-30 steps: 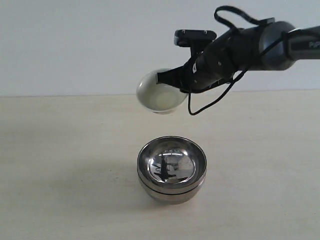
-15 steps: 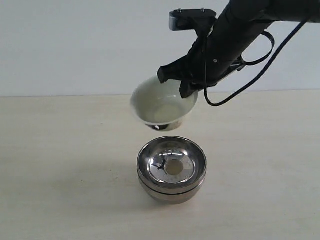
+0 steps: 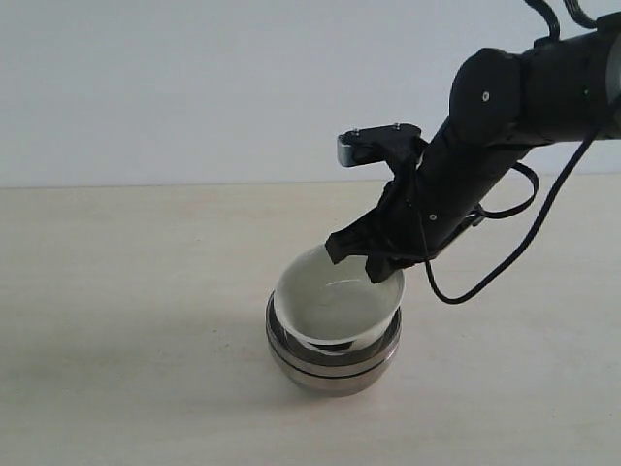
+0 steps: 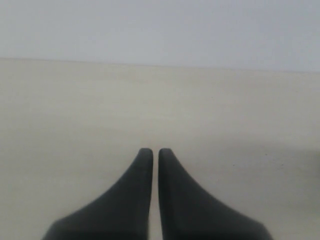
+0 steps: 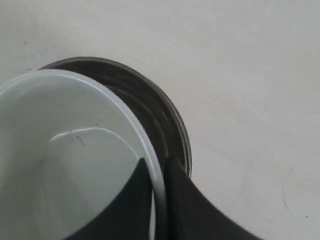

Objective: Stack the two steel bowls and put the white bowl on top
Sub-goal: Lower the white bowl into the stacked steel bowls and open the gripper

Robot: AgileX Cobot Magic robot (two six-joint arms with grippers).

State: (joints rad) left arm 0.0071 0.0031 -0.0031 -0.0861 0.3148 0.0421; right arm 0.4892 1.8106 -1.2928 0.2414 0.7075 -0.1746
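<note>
The two steel bowls (image 3: 335, 361) stand nested, one inside the other, at the middle front of the table. The white bowl (image 3: 330, 303) sits tilted inside the upper steel bowl, its far side raised above the steel rim. My right gripper (image 3: 374, 254) is shut on the white bowl's far-right rim, one finger inside and one outside. In the right wrist view the white bowl (image 5: 65, 150) fills the frame beside the steel bowls' rim (image 5: 167, 120), with the right gripper (image 5: 157, 167) pinching the wall. My left gripper (image 4: 151, 152) hangs over bare table, shut and holding nothing.
The pale wooden table (image 3: 116, 291) runs in all directions around the stack, with a plain white wall behind. A black cable (image 3: 505, 252) loops down from the right arm beside the bowls.
The right gripper has carried the white bowl from high above the table down and forward into the stacked steel bowls. The left gripper shows no earlier view.
</note>
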